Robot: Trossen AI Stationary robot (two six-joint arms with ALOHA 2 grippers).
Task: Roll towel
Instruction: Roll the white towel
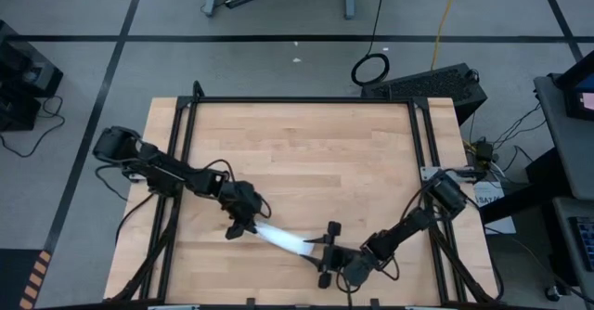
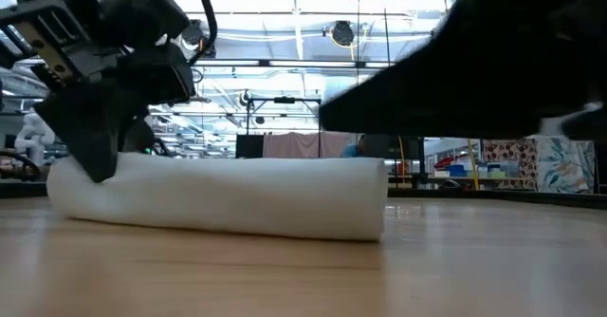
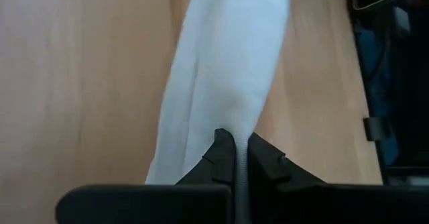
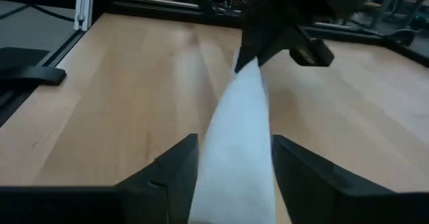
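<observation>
The white towel (image 1: pixel 283 240) lies near the table's front edge, rolled into a long tube; in the low view the towel (image 2: pixel 218 198) rests along its whole length on the wood. My left gripper (image 1: pixel 243 226) is shut on its left end. My right gripper (image 4: pixel 234 158) is open at the right end, with one finger on each side of the roll. In the low view my right arm (image 2: pixel 474 61) is a dark blur over the right end. My left gripper pinches a thin strip of cloth at the roll's left end (image 3: pixel 241 158) between its two fingers. The fingers slant down from the table's left and point along the roll. The towel lies on the table. Whether my right gripper's fingers (image 4: pixel 181 167) touch the roll, I cannot tell.
Black frame rails (image 1: pixel 186 161) run along the table's left, right and far sides. The bare wooden top (image 1: pixel 316 152) stretches behind the towel. Beyond the far right corner stands a black box (image 1: pixel 436 83) on the floor.
</observation>
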